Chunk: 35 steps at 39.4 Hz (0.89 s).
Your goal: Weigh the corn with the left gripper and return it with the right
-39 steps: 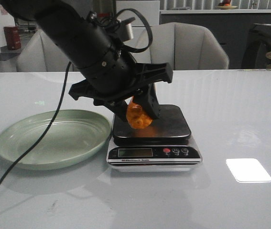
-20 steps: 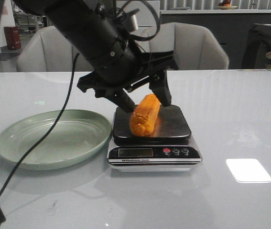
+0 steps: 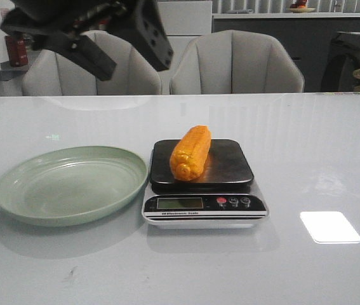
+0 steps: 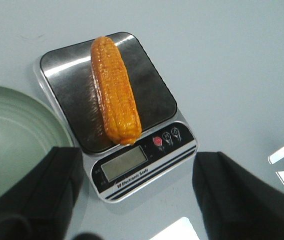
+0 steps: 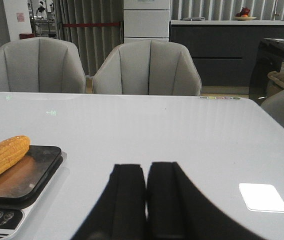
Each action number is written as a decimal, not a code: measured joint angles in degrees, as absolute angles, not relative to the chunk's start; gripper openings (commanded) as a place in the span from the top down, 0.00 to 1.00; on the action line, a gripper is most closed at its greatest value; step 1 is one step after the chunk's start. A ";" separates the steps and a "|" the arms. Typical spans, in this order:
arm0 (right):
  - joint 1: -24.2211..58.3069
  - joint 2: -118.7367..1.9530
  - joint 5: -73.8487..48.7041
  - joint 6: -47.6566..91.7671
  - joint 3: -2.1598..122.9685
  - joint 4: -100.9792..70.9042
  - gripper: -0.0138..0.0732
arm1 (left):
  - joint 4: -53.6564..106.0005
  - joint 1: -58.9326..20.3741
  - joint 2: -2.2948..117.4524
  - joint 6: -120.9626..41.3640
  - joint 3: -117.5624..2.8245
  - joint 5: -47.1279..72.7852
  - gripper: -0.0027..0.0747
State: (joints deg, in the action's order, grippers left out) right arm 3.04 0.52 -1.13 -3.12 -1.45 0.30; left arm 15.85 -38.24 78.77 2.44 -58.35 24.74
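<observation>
The orange-yellow corn (image 3: pixel 190 152) lies on the dark platform of the scale (image 3: pixel 230 166), free of any gripper. It also shows in the left wrist view (image 4: pixel 115 90) and the right wrist view (image 5: pixel 1 156). My left gripper (image 3: pixel 132 49) is open and empty, raised high above the table, up and to the left of the scale; its fingers (image 4: pixel 237 190) are spread wide. My right gripper (image 5: pixel 146 172) is shut and empty, high over the table to the right of the scale (image 5: pixel 26 175); it is out of the front view.
A pale green plate (image 3: pixel 40 203) sits empty just left of the scale, also in the left wrist view (image 4: pixel 1 120). Grey chairs (image 3: pixel 237 60) stand behind the table's far edge. A bright light patch (image 3: pixel 329 226) lies on the table at right.
My left gripper has let go of the corn and risen up and to the left, away from the scale. The corn now lies flat on the platform.
</observation>
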 measured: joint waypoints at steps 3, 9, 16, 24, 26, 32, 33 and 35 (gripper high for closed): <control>3.04 0.52 -1.13 -3.12 -1.45 0.30 0.65 | 15.16 -38.24 72.68 2.34 -54.42 25.08 0.30; 3.04 0.52 -1.13 -3.12 -1.45 0.30 0.65 | 14.94 -38.24 61.26 2.34 -47.27 25.32 0.30; 3.04 0.52 -1.13 -3.12 -1.45 0.30 0.65 | 12.87 -38.24 45.37 2.34 -38.40 25.72 0.30; 3.04 0.52 -1.13 -3.12 -1.45 0.30 0.65 | 9.43 -38.14 28.11 2.24 -31.06 29.06 0.32; 3.04 0.52 -1.13 -3.12 -1.45 0.30 0.65 | 8.32 -38.14 24.61 2.24 -29.69 30.73 0.35; 3.04 0.52 -1.13 -3.12 -1.45 0.30 0.65 | 5.06 -38.14 14.41 2.24 -27.32 36.96 0.52; 3.04 0.52 -1.13 -3.12 -1.45 0.30 0.65 | 4.69 -38.14 12.79 2.12 -27.05 37.80 0.56; 3.04 0.52 -1.13 -3.12 -1.45 0.30 0.65 | 4.02 -38.14 10.02 2.01 -26.64 38.93 0.63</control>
State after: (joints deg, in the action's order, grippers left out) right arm 3.04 0.52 -1.13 -3.12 -1.45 0.30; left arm 4.02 -38.14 10.02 2.01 -26.64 38.93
